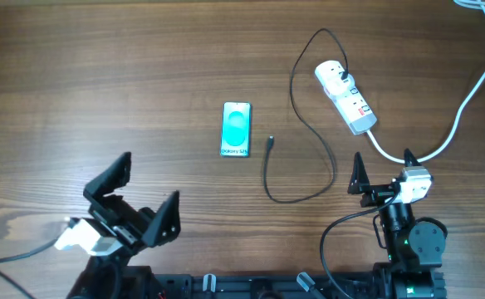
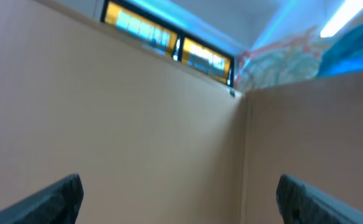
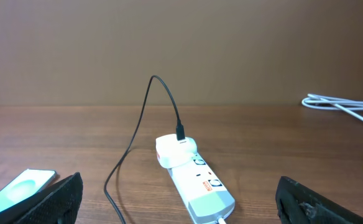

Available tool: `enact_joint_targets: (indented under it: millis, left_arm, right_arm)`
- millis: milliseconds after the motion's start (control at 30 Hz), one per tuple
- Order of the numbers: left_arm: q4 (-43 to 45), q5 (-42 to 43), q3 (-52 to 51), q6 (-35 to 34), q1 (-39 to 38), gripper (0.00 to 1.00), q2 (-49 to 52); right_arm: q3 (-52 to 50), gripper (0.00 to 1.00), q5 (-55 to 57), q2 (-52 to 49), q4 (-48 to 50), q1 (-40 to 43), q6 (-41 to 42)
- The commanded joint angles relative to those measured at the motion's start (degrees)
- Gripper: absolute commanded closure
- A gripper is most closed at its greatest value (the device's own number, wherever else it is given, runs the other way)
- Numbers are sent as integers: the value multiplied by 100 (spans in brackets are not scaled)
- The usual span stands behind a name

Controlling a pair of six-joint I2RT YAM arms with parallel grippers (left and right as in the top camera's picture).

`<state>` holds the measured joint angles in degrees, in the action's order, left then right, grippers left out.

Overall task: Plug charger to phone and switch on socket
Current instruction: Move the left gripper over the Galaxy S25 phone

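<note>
Right end effector (image 1: 383,166), jaws wide, near socket (image 1: 346,97) cord end

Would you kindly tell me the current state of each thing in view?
phone: lying flat, screen lit, nothing plugged in.
charger: one end in the socket, connector tip loose beside the phone.
socket: charger plugged in; switch position unreadable.
left gripper: open, empty.
right gripper: open, empty.
</note>
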<state>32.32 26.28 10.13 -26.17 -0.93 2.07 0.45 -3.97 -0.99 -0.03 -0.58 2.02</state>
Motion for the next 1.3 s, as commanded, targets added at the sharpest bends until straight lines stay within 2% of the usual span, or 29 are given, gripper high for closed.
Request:
enact_joint_targets:
  millis: [0, 67, 167, 200, 267, 300, 367, 433, 500, 567, 633, 700, 767, 833, 867, 1000, 1100, 1267]
  left_arm:
    - [-798, -181, 1375, -61, 42, 0, 723]
    - [-2218, -190, 2398, -94, 42, 0, 1443]
    - [-5132, -164, 4415, 203, 42, 0, 3010]
    - [-5606, 4, 4907, 302, 42, 0, 3471]
    - [-6406, 1040, 5849, 302, 42, 0, 4439]
    - [-6579, 1394, 6054, 299, 42, 0, 4699]
    - [-6387, 2164, 6247, 278, 42, 1, 5213]
    - [-6404, 2238, 6308, 24, 31, 0, 5571]
    - [-6784, 1596, 6404, -33, -151, 0, 5818]
    - [-7444, 452, 6682, -68, -573, 1, 6048]
    - [-8135, -323, 7165, -61, -1038, 0, 6395]
    - [-9195, -1176, 8098, 28, -1663, 1, 7149]
    - [-9801, -1725, 8697, 22, -2017, 1, 7652]
    - [-10756, -2656, 9626, -201, -2511, 1, 8594]
    - [-10944, -2806, 9796, -203, -2590, 0, 8859]
    - [-11169, -2922, 9932, -267, -2673, 0, 9792]
    - [-11018, -2559, 9932, -267, -2671, 0, 10330]
    - [-10902, -2310, 9910, -262, -2673, 0, 10765]
  right_arm:
    - [-15, 0, 96, 35, 9, 22, -50]
    - [-15, 0, 96, 35, 9, 22, -52]
    - [-15, 0, 96, 35, 9, 22, -50]
    - [-15, 0, 96, 35, 9, 22, -50]
    - [-15, 0, 96, 35, 9, 22, -52]
    - [-15, 0, 96, 35, 9, 22, -50]
    - [-15, 0, 96, 35, 9, 22, -50]
    - [-15, 0, 96, 35, 9, 22, -52]
    - [-15, 0, 96, 35, 9, 22, -48]
    - [-15, 0, 96, 35, 9, 22, -50]
    - [-15, 0, 96, 35, 9, 22, -50]
    - [-15, 0, 96, 35, 9, 22, -50]
    - [-15, 0, 96, 35, 9, 22, -50]
    - [-15, 0, 96, 35, 9, 22, -52]
    - [-15, 0, 96, 35, 9, 22, -50]
    - [-15, 0, 96, 35, 9, 22, -50]
    - [-15, 0, 96, 35, 9, 22, -52]
    - [-15, 0, 96, 35, 9, 22, -52]
